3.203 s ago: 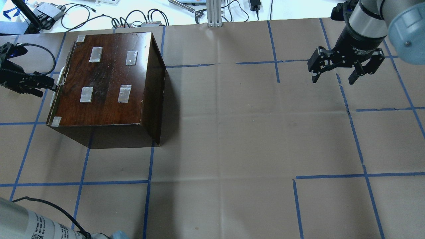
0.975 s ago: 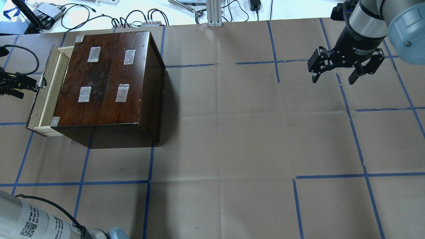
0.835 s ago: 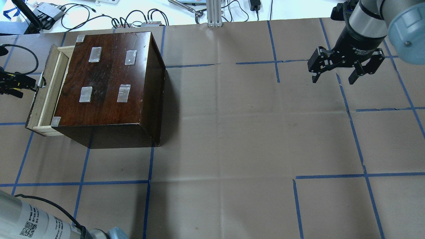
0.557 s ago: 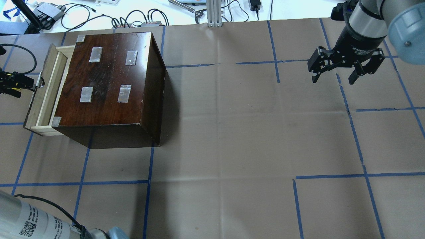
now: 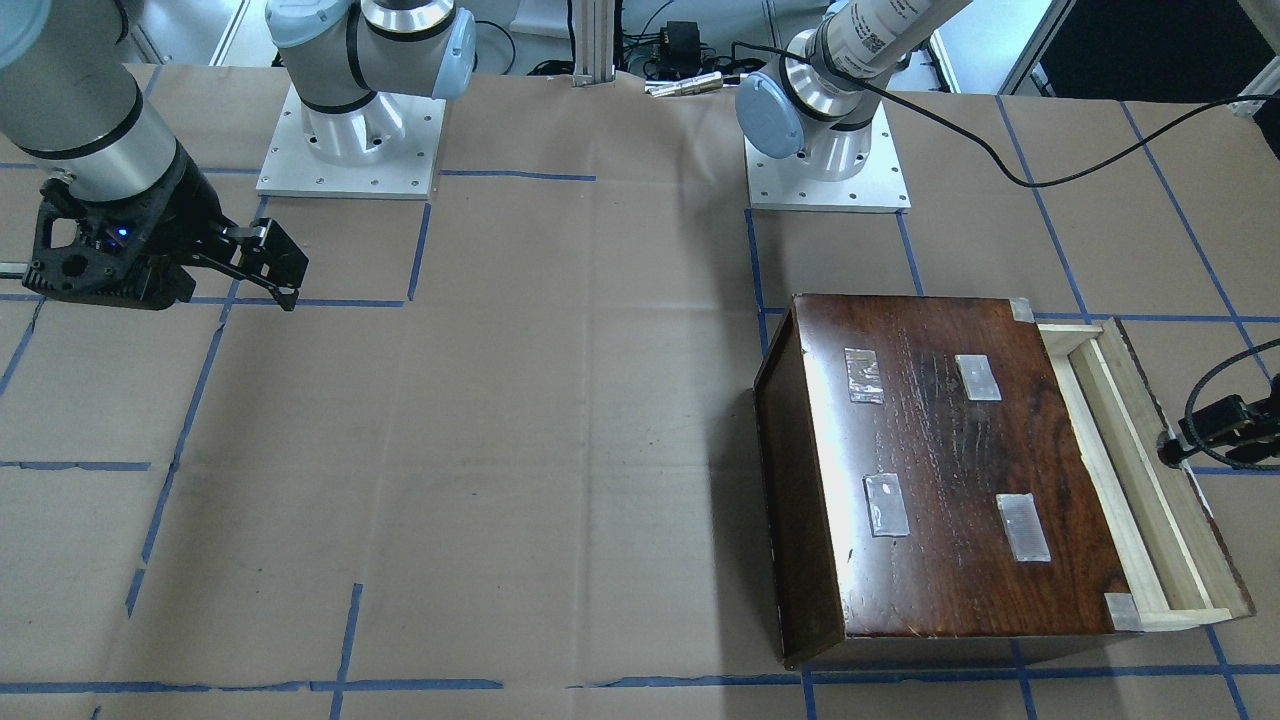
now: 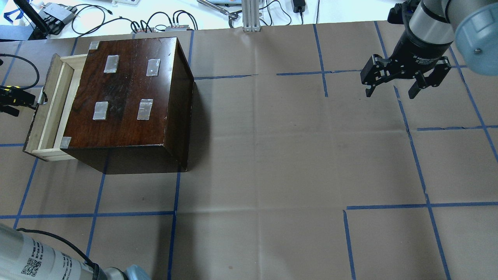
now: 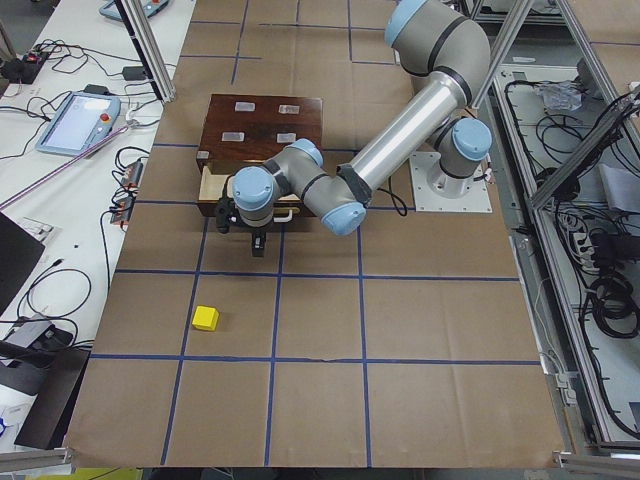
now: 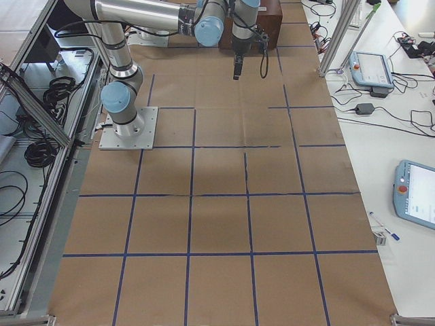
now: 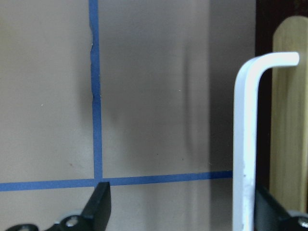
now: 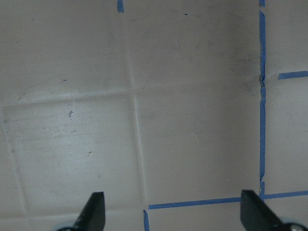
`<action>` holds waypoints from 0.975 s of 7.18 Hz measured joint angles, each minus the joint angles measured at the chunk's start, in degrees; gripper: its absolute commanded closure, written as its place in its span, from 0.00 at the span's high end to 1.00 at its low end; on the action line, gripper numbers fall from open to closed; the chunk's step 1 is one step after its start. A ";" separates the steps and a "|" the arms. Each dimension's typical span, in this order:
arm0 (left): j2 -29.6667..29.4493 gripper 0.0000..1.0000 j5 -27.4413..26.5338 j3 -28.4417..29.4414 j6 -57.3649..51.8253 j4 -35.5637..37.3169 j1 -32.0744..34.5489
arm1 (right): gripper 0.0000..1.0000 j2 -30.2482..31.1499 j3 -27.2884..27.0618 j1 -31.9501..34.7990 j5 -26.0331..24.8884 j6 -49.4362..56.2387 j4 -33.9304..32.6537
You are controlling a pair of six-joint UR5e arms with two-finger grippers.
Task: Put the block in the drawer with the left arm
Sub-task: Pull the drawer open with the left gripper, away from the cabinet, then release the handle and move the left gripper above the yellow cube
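The drawer (image 6: pixel 49 105) stands partly pulled out of the left side of the dark wooden box (image 6: pixel 128 93), and its pale inside shows empty. My left gripper (image 6: pixel 17 102) is at the drawer's front. In the left wrist view its fingers (image 9: pixel 101 207) are spread wide, with the white handle (image 9: pixel 245 144) just inside the right finger, so the gripper (image 9: pixel 187 216) is open. The yellow block (image 7: pixel 206 318) lies on the table beyond the drawer's front and shows only in the exterior left view. My right gripper (image 6: pixel 391 91) hangs open and empty far to the right.
Brown paper with blue tape lines covers the table (image 6: pixel 272 155). Cables and devices (image 6: pixel 163 23) lie past its far edge. The drawer (image 5: pixel 1120 450) and left gripper (image 5: pixel 1215 430) sit near the right edge of the front-facing view.
My left gripper has moved left with the handle, and the drawer has slid out of the box from shut to partly open. The right arm has not moved.
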State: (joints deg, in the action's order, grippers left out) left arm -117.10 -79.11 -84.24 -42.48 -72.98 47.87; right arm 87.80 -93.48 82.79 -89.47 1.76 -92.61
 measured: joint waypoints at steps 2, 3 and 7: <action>-0.72 0.99 -0.06 1.85 -0.27 -0.55 -0.94 | 1.00 0.00 -0.02 0.00 0.00 0.00 0.00; -0.97 0.99 -0.07 2.60 -0.35 -0.79 -1.18 | 1.00 0.00 -0.03 0.00 0.00 0.00 -0.02; 0.29 0.99 -0.15 4.04 -0.49 -1.57 -1.32 | 1.00 0.00 -0.01 0.00 0.00 0.00 -0.01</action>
State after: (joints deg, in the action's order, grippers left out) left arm -116.80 -79.27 -80.21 -42.98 -74.55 46.55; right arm 87.80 -93.49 82.79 -89.47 1.76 -92.62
